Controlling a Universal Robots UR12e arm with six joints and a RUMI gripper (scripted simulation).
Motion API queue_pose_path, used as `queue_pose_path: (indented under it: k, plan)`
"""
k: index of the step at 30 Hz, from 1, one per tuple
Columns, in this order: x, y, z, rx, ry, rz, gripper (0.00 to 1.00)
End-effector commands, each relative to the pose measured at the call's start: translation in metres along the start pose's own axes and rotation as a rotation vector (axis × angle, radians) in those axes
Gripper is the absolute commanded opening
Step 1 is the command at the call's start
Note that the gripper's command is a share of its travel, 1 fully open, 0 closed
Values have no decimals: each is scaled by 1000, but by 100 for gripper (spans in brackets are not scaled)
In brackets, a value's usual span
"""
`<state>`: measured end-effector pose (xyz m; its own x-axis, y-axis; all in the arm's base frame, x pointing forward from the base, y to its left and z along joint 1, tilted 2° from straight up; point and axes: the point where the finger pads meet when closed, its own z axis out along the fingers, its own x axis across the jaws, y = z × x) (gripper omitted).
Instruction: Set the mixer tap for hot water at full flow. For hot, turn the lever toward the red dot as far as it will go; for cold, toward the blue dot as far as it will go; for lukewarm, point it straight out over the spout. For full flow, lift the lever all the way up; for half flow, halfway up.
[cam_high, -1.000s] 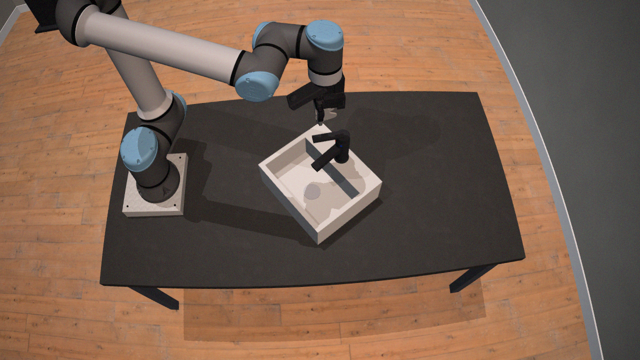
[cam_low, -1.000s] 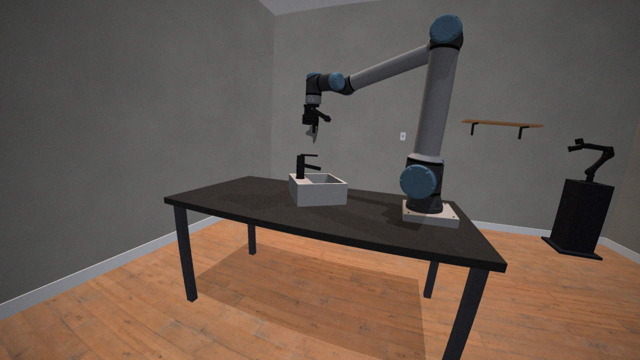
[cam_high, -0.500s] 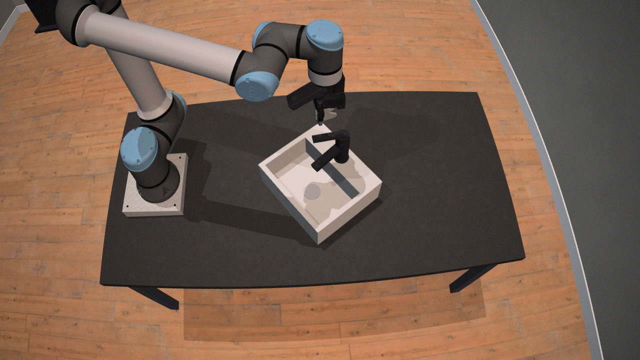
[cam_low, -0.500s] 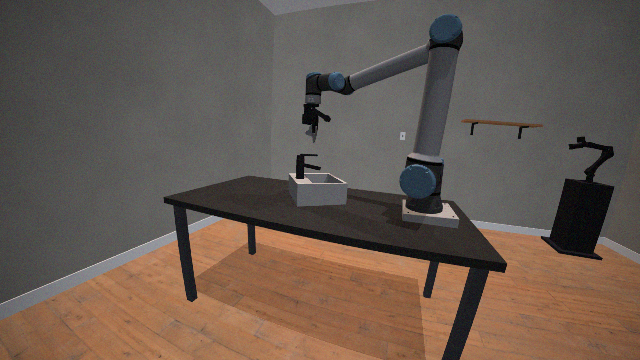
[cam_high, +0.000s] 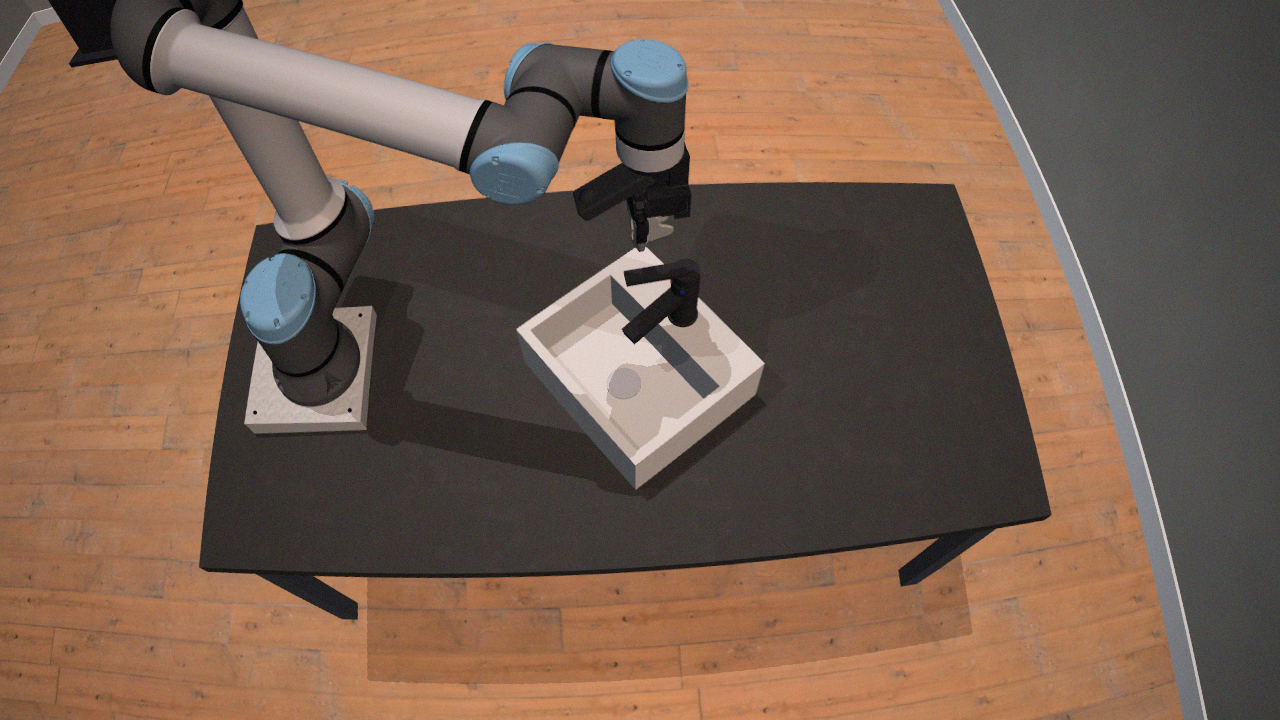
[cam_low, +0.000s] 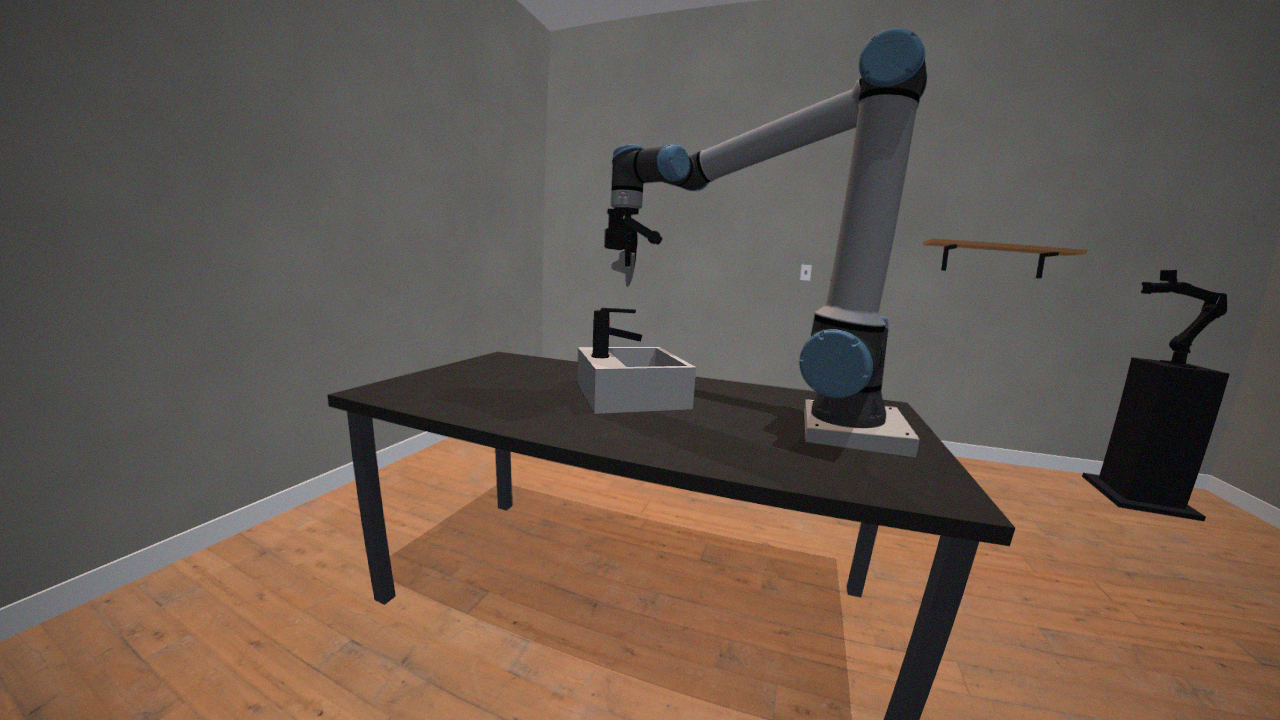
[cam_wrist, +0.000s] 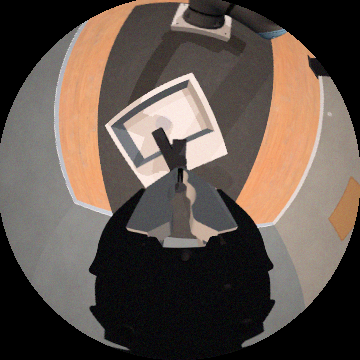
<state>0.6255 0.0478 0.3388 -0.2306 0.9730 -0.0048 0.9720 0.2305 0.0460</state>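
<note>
A black mixer tap (cam_high: 678, 300) stands on the back rim of a white square basin (cam_high: 640, 371) on the black table. Its lever (cam_high: 651, 274) lies low and points left, away from the spout (cam_high: 651, 320), which reaches over the basin. A blue dot (cam_high: 683, 289) shows on the tap body. My gripper (cam_high: 640, 240) hangs well above the lever's tip, fingers shut on nothing. In the exterior view the gripper (cam_low: 626, 273) is clearly above the tap (cam_low: 608, 331). In the wrist view the shut fingertips (cam_wrist: 179, 172) sit over the tap (cam_wrist: 167, 147).
The arm's base (cam_high: 308, 376) is bolted at the table's left side. A grey drain (cam_high: 624, 384) lies in the basin floor. A black pedestal with a small arm (cam_low: 1163, 420) and a wall shelf (cam_low: 1004, 247) stand far off the table.
</note>
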Motion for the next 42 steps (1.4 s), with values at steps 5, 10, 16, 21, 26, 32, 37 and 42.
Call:
queue_pose_path:
  k: [5,10,16,21,26,32,37,42]
  plan:
    - [0,0,-1,-1,-1,0,37]
    - [0,0,-1,-1,-1,0,37]
    - [0,0,-1,-1,-1,0,37]
    - [0,0,-1,-1,-1,0,37]
    - [0,0,-1,-1,-1,0,37]
    - [0,0,-1,-1,-1,0,37]
    - [0,0,-1,-1,-1,0,37]
    - [0,0,0,-1,1,1,37]
